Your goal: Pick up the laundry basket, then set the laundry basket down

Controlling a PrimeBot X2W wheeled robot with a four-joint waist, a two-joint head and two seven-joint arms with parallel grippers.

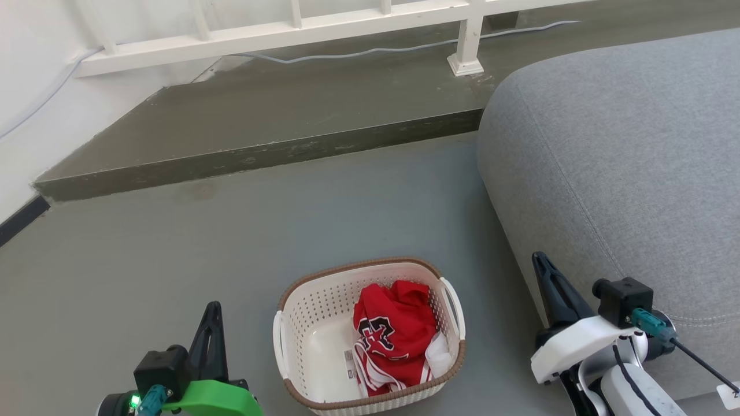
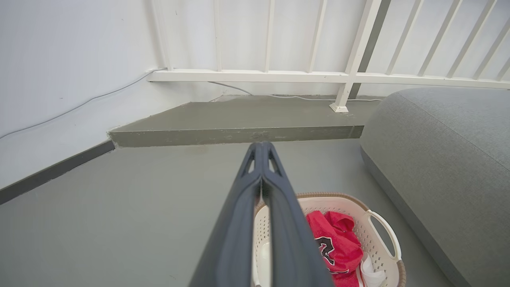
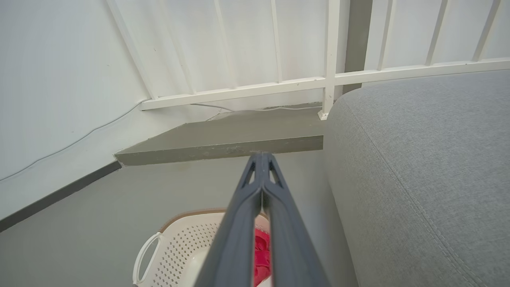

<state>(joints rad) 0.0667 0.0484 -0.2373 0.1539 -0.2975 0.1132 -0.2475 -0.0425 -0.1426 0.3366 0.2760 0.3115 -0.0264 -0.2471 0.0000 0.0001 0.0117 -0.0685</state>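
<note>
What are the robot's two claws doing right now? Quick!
Left gripper: shut, holding nothing, beside the laundry basket.
Right gripper: shut, holding nothing, next to the grey sofa.

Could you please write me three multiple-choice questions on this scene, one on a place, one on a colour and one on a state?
1. Where does the laundry basket stand?
A. On the floor beside the grey sofa
B. On top of the sofa
C. On a table

2. What colour is the garment in the basket?
A. Blue
B. Red
C. Yellow

3. How is the left gripper?
A. Wide open
B. Shut on a basket handle
C. Shut, holding nothing

Answers:
1 A: the head view shows it on the floor, near the sofa's edge.
2 B: red cloth with black-and-white trim lies inside.
3 C: the left wrist view shows the fingers together with nothing between them.
</note>
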